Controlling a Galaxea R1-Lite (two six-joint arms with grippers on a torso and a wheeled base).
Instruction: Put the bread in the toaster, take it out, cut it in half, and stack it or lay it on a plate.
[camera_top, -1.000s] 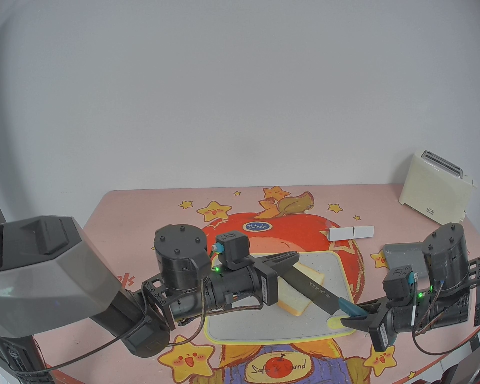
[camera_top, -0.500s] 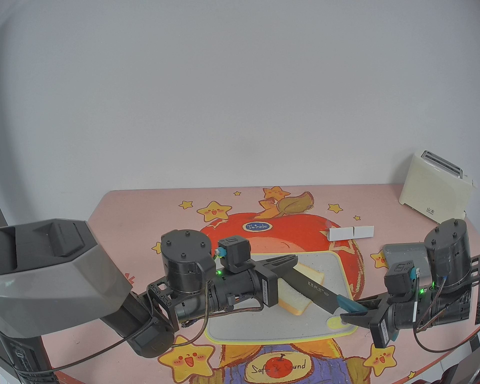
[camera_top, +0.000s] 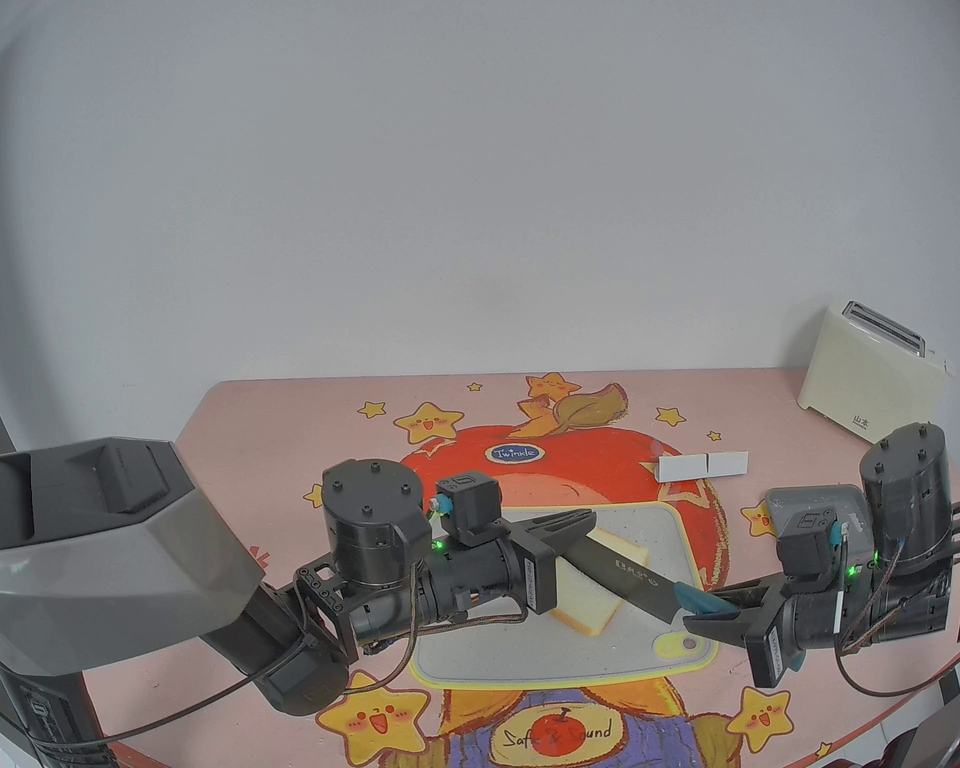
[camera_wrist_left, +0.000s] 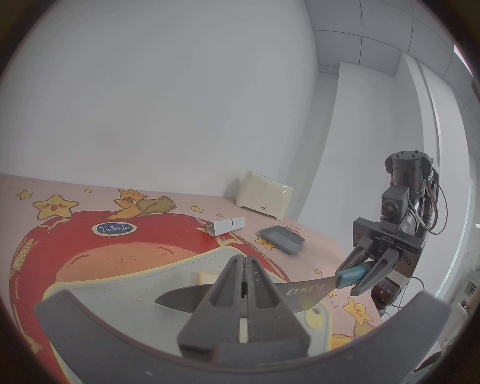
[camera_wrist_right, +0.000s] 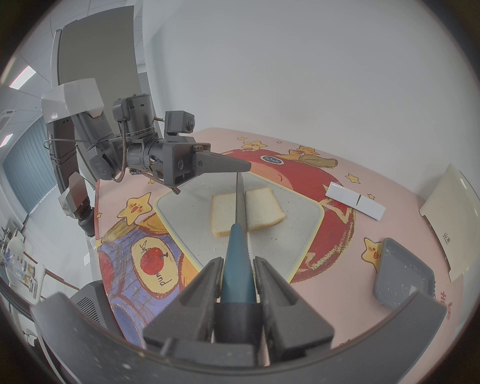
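Bread (camera_top: 585, 606) – one slice, flat on the grey cutting board (camera_top: 560, 650) at table (camera_top: 280, 420) centre. From the right wrist view it reads as a single slice (camera_wrist_right: 260, 207); I cannot tell whether it is cut through.

Right gripper (camera_top: 715, 605) – jaws clamped on the teal handle of the knife (camera_top: 625, 575). The blade runs across the middle of the slice, tip pointing toward the left arm. Contact between the edge and the bread is not resolvable.

Left gripper (camera_top: 572, 524) – jaws closed together, nothing between them. It sits over the board's back middle, over the blade just behind the knife tip and above the slice's edge.

Toaster (camera_top: 870, 375) is at the far right corner. Grey plate (camera_top: 800, 500) lies between toaster and board, with a white card (camera_top: 703, 465) just beyond the board.
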